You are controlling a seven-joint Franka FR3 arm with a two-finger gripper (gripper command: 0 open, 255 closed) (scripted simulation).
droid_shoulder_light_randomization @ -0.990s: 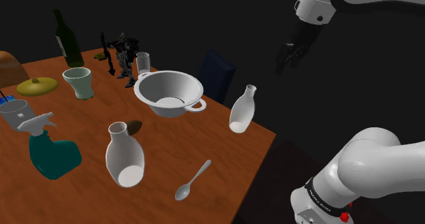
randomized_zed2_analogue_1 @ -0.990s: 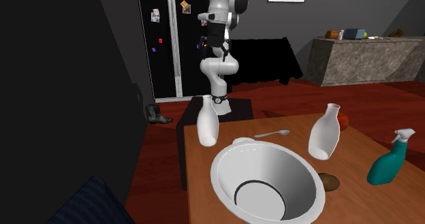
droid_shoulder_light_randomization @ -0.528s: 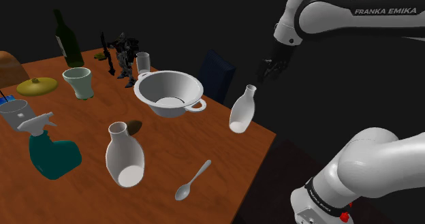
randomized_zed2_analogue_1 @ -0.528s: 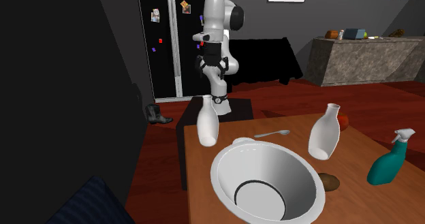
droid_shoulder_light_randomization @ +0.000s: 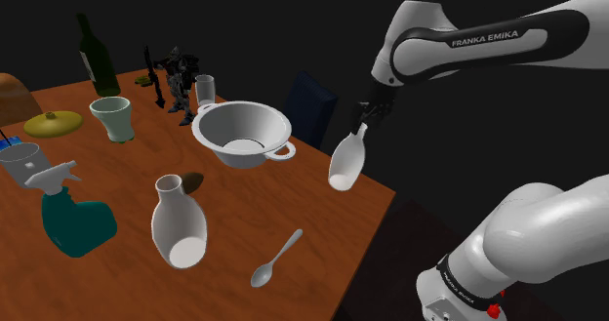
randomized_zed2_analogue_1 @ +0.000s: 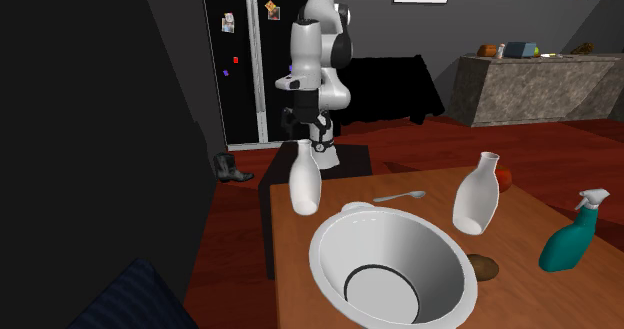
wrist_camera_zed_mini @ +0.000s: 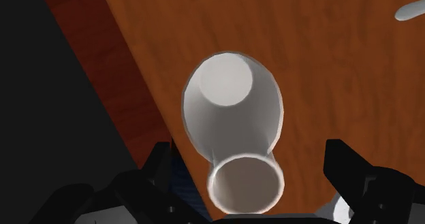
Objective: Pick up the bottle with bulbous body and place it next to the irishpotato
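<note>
A white bottle (droid_shoulder_light_randomization: 347, 158) with a narrow neck and rounded body stands at the wooden table's edge (droid_shoulder_light_randomization: 376, 217), nearest the arm. My gripper (droid_shoulder_light_randomization: 364, 120) hangs right over its neck, also seen from across the table (randomized_zed2_analogue_1: 302, 129) above the same bottle (randomized_zed2_analogue_1: 305, 180). In the wrist view the bottle (wrist_camera_zed_mini: 231, 114) sits between my open gripper (wrist_camera_zed_mini: 250, 154); the fingers (wrist_camera_zed_mini: 162, 167) stand apart on either side and do not touch it. A brown potato (randomized_zed2_analogue_1: 485, 267) lies further in on the table, beside a second, larger white bottle (droid_shoulder_light_randomization: 179, 223).
A white two-handled bowl (droid_shoulder_light_randomization: 242, 132) stands mid-table and a spoon (droid_shoulder_light_randomization: 276, 259) lies near the front edge. A teal spray bottle (droid_shoulder_light_randomization: 73, 217), a pale cup (droid_shoulder_light_randomization: 112, 117) and a dark wine bottle (droid_shoulder_light_randomization: 96, 56) stand further off. A blue chair (droid_shoulder_light_randomization: 310, 104) sits behind the table.
The arm has swung down and toward the shoulder view's left, bringing the gripper from high beside the table to just over the bottle's neck. The fingers stayed open.
</note>
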